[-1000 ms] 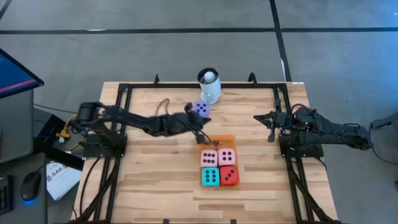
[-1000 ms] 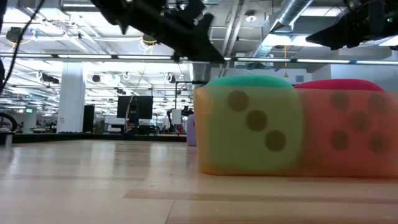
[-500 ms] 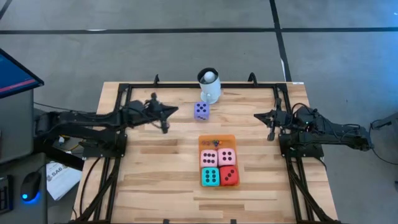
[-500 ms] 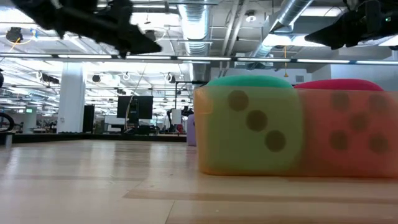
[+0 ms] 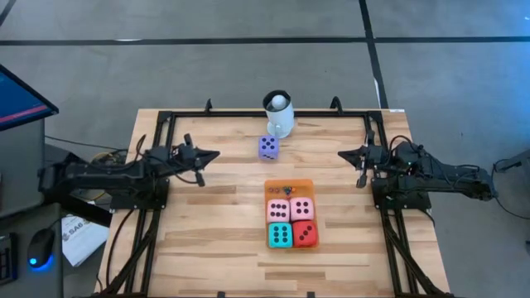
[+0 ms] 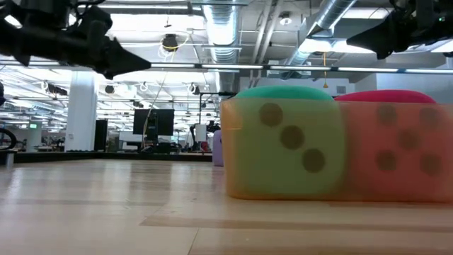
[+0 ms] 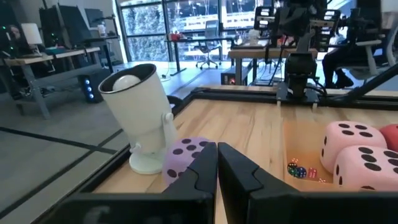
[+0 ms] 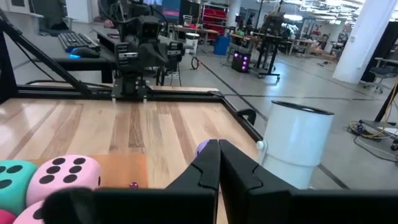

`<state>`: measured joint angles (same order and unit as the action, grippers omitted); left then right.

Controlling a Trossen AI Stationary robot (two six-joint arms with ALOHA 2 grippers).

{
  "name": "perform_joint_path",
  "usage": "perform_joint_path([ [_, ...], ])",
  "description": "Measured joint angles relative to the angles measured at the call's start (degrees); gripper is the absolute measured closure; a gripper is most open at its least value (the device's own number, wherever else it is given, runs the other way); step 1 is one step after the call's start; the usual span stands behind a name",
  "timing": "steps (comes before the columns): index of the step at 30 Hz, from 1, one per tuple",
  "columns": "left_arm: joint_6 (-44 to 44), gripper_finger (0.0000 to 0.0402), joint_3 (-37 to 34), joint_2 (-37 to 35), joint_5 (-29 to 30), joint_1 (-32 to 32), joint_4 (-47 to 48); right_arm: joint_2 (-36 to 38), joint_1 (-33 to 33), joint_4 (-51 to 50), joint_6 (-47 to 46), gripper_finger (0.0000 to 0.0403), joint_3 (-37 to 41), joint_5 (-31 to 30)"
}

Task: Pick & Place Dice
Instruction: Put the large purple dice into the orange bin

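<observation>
Change: left arm has pulled back from over the orange tray to the worktop's left side; dice, mug and right arm are where they were.
Dice block: four dice packed two by two toward the near edge of the worktop (image 5: 215,248); teal die (image 5: 280,235) and red die (image 5: 305,234) form the near row, two pink dice (image 5: 290,209) sit behind them, all touching.
Low view: the teal die's face with three pips fills the foreground, the red die hard against it.
Tray: orange tray holds the block, with only its far strip bare.
Small pieces: tiny coloured pieces (image 7: 298,170) sit on that bare strip, just beyond the pink dice.
Purple die: purple die (image 5: 267,147) stands alone on bare wood, apart from the tray and just in front of the mug.
Mug: white mug (image 5: 279,115) with a ball in it stands at the far edge, centre.
Left tool: left tool (image 5: 209,155) is pressed together and empty, over the left side of the worktop, well apart from all the dice and pointing toward the centre.
Right tool: right tool (image 5: 345,155) is pressed together and empty, parked over the right side, well apart from the dice.
</observation>
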<state>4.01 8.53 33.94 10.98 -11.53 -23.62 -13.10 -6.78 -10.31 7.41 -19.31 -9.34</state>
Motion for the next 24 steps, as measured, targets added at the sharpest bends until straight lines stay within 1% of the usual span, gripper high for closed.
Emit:
perform_joint_path([
  [5, 0.01, 0.0400, -2.27, -4.16, 0.02, -0.02, 0.01, 0.00, 0.02, 0.02, 0.01, 0.0403, 0.00, 0.26],
  [8, 0.02, 0.0398, -2.94, -5.27, 0.02, -0.02, 0.13, 0.00, 0.01, 0.02, 0.03, 0.0403, 0.00, 0.26],
  [24, 0.55, 0.0400, -3.62, -5.42, 0.04, -0.02, 1.14, 0.00, -0.05, 0.02, 0.49, 0.0403, 0.00, 0.26],
])
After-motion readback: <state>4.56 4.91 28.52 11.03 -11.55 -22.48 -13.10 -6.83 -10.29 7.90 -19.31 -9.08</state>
